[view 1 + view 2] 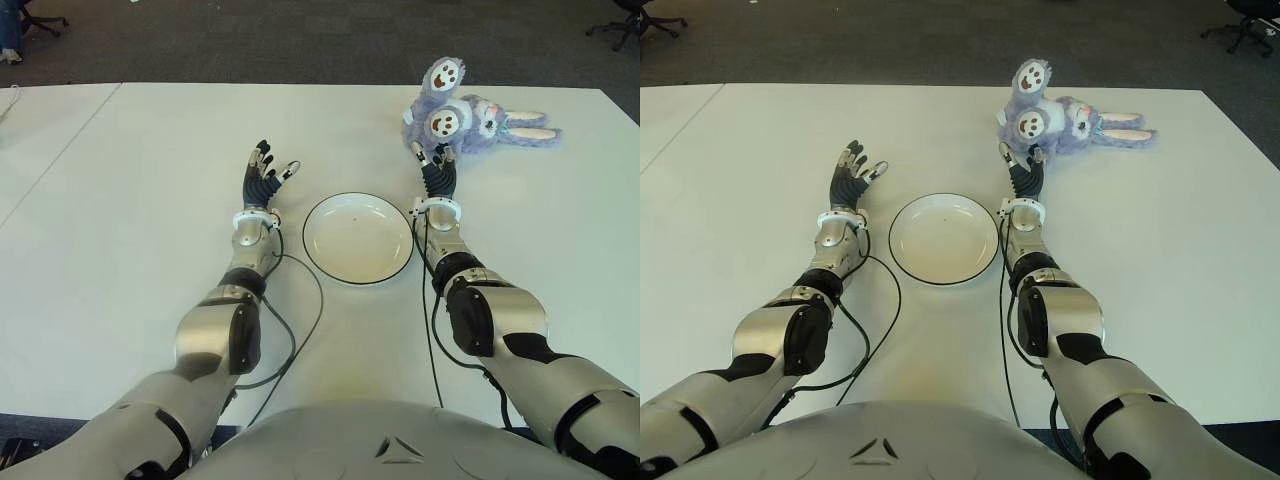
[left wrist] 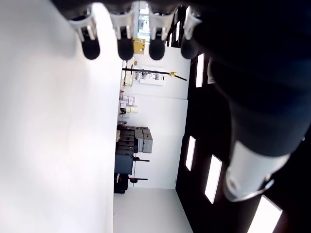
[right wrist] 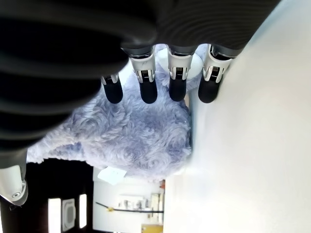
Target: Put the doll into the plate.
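Two hands reach forward over a smooth white table [image 1: 120, 250], one on each side of a round white plate [image 1: 357, 238] with a thin dark rim. The plate is shallow and glossy, and nothing lies in it.

The right hand [image 1: 436, 176] is stretched out just right of the plate's far edge, its dark ribbed fingers [image 3: 177, 87] held straight and spread a little, gripping nothing. Their tips point at the doll [image 1: 470, 120], a fluffy lilac rabbit lying on the table just beyond them. In the right wrist view the four rounded black fingertips hang right in front of the curly plush fur; whether they touch it cannot be told. The doll lies on its side with two round white soles, each marked with dark paw prints, turned up toward the head camera. Its long ears, pale pink on the inside, trail off to the right, away from the fingers. The doll is well clear of the plate, on the far right part of the table.

The left hand [image 1: 265, 178] shows left of the plate, fingers [image 2: 124, 47] also extended and loosely spread, with the thumb out toward the plate, holding nothing. Beyond its fingertips is only bare tabletop.

Thin black cables [image 1: 300, 330] loop over the table from both wrists back toward the grey glossy forearms. Dark carpet [image 1: 300, 40] runs past the far edge of the table.
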### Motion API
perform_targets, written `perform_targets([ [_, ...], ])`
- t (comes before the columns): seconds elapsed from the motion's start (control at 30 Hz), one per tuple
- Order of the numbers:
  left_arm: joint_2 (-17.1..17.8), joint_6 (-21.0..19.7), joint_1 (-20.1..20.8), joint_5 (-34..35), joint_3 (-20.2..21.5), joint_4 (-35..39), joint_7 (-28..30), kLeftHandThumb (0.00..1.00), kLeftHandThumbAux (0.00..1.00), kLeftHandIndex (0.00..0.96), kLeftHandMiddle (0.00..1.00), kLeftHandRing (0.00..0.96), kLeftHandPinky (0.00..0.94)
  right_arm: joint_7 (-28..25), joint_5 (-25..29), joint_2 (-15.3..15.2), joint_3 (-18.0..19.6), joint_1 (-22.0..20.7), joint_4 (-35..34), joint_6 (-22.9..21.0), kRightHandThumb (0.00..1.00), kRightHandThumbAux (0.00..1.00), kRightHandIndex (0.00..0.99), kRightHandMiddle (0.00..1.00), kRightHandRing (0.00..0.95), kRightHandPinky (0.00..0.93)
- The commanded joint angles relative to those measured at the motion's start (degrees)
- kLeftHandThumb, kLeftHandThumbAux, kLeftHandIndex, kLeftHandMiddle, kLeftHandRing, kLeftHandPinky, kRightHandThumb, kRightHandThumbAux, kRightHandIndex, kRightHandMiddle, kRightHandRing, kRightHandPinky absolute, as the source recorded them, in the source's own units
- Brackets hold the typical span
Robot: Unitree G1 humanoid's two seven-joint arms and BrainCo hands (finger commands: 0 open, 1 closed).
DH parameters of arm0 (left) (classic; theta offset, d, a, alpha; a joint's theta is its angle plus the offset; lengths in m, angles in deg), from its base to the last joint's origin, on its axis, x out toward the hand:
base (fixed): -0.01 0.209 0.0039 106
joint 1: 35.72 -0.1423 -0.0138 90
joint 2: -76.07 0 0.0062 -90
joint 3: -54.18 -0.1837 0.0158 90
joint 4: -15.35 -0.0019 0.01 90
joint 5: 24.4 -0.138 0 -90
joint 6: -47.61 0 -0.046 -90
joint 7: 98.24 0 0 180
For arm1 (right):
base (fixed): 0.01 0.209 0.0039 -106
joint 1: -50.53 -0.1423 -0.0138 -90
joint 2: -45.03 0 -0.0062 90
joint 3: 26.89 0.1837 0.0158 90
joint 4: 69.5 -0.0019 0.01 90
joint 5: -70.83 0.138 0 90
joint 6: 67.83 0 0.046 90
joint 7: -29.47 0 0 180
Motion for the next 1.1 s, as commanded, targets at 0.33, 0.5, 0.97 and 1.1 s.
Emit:
perform_targets([
  [0.33,-2.50,-8.79,-11.60,-1.95,-1.69,-8.21,-1.98,0.000,0.770,0.000,0.000,0.000,0.018,6.16,-1.30,-2.28,-0.77,-2.63,1.67,-2.52,0.175,0.482,0.000,0.000,0.000,0.000],
  [0.5,-2.59,-9.25,-11.62,-1.42,-1.08,-8.27,-1.28,0.000,0.767,0.000,0.000,0.000,0.010,7.03,-1.43,-3.53,-0.92,-3.72,1.88,-3.75,0.189,0.455,0.000,0.000,0.000,0.000],
  [0.97,-2.64,-8.62,-11.15,-0.11,0.24,-7.95,-0.47,0.000,0.735,0.000,0.000,0.000,0.008,10.61,-3.95,-5.45,-3.14,-5.99,2.10,-4.84,0.236,0.471,0.000,0.000,0.000,0.000],
  [1.1,-2.64,-8.75,-11.26,-0.57,-0.12,-8.06,-0.86,0.000,0.722,0.000,0.000,0.000,0.006,10.86,-4.28,-5.62,-3.49,-6.41,2.10,-4.54,0.258,0.459,0.000,0.000,0.000,0.000],
])
